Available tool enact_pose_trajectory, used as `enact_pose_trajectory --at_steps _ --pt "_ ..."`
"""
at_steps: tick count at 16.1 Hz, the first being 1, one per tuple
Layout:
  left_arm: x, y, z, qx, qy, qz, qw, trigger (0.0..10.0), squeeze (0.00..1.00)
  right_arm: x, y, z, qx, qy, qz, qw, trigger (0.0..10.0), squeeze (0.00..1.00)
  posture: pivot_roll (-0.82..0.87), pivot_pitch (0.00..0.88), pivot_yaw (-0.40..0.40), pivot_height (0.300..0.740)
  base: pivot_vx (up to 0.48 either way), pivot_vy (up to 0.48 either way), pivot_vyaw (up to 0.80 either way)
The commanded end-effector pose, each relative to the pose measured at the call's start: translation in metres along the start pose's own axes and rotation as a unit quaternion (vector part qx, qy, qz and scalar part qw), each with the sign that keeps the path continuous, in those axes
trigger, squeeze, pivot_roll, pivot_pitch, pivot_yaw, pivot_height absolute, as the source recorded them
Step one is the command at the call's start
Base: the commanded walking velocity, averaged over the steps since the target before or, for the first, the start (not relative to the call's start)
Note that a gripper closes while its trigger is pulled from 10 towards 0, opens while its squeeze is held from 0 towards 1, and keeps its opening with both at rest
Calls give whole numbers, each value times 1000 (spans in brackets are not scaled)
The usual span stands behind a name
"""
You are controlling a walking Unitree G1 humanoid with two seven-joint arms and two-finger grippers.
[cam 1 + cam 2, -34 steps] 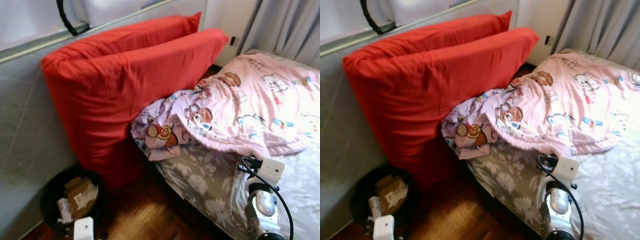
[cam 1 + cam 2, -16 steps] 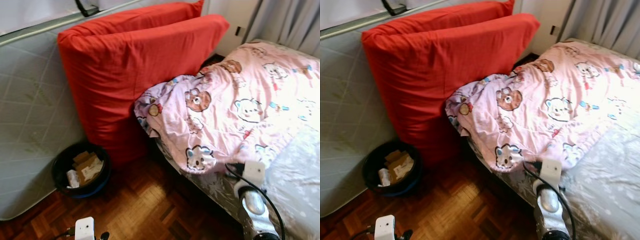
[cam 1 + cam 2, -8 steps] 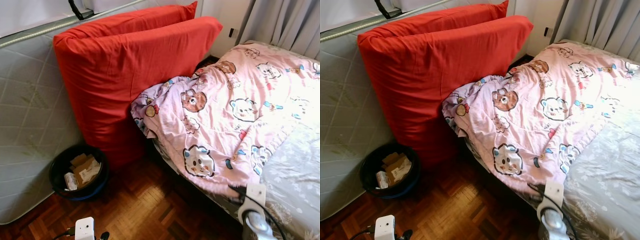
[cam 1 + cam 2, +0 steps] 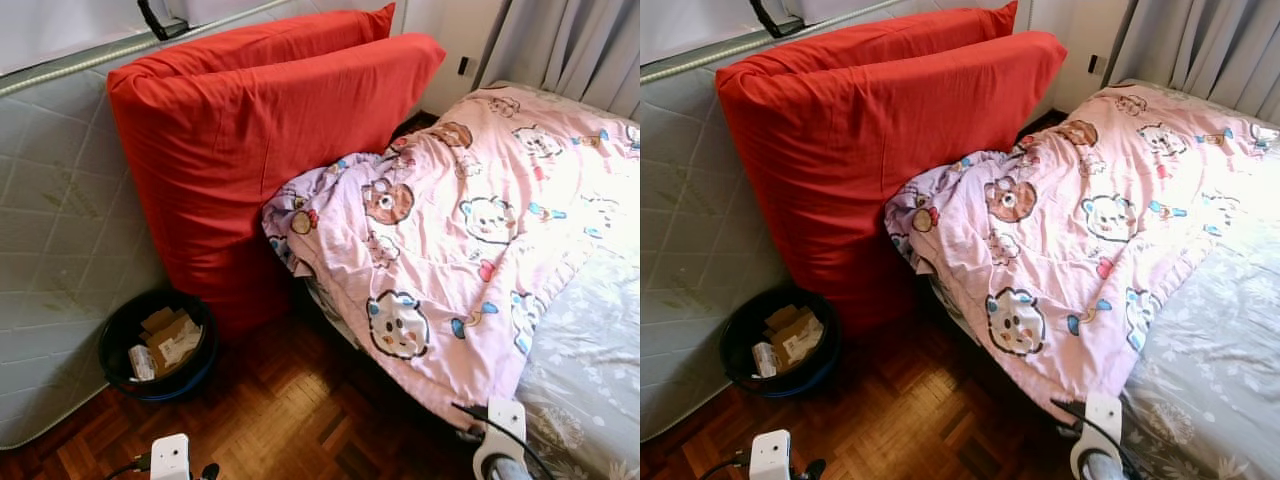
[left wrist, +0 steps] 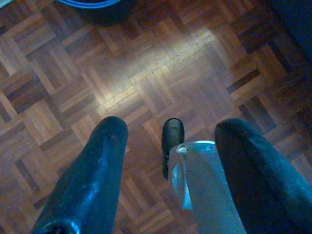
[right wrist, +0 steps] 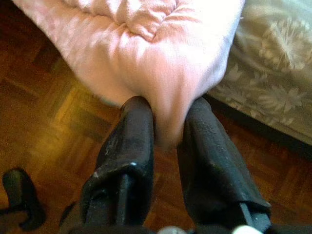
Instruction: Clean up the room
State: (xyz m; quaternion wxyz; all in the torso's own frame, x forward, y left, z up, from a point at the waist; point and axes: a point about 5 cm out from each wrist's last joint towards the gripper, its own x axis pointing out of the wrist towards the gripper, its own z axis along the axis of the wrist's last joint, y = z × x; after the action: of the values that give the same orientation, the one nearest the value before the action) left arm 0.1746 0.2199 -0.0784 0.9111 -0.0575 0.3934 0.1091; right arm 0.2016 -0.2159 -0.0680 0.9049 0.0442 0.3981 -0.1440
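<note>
**Right hand pinches the blanket's corner at the bed's edge**

The blanket (image 4: 450, 230) is pink and quilted, printed with cartoon bears and cats, its underside a paler lilac where it folds back near the red cushions (image 4: 270, 130). It lies spread across the bed (image 4: 590, 370), wrinkled, with its lower corner drooping over the bed's near edge toward the floor (image 4: 290, 410). The right hand (image 6: 165, 141) is clenched on that drooping corner: a fold of pink fabric is squeezed between its two black fingers (image 6: 131, 141), just off the side of the grey flowered sheet (image 6: 273, 83).

The left hand (image 5: 168, 161) hangs low over the wood floor with its fingers spread apart and nothing between them.

Two big red cushions stand on edge, leaning against a grey quilted mattress (image 4: 50, 230) propped upright along the wall. The blanket's folded end touches the front cushion. A round dark bin (image 4: 158, 343) holding cardboard scraps and paper sits on the floor at the foot of the mattress, just beside the cushions.

Between the bin and the bed's edge runs an open strip of parquet. Grey curtains (image 4: 580, 50) hang behind the far corner of the bed.
</note>
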Motion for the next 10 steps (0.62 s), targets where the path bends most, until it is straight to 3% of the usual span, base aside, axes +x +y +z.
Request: enact_pose_trajectory --at_steps 1,2,3,6,10 --pt "-2 6 -6 16 16 3 1000 10000 0 -2 -2 -13 -7 25 0 1000 10000 941 6 99 -2 740 0 0 0" --pt "-2 6 -6 15 16 3 1000 10000 0 -3 -3 -14 -8 26 1 1000 10000 663 6 99 -2 740 0 0 0" --pt "-2 6 -6 15 16 4 1000 10000 0 -3 -3 -17 -13 31 2 999 10000 0 4 98 -1 740 0 0 0" --pt "-2 6 -5 16 15 5 1000 10000 0 -4 -3 -21 -17 33 16 999 10000 0 1 95 2 740 0 0 0" --pt "-2 6 -5 17 15 6 1000 10000 0 -9 9 -38 -63 65 70 993 10000 0 11 94 2 740 0 0 0"
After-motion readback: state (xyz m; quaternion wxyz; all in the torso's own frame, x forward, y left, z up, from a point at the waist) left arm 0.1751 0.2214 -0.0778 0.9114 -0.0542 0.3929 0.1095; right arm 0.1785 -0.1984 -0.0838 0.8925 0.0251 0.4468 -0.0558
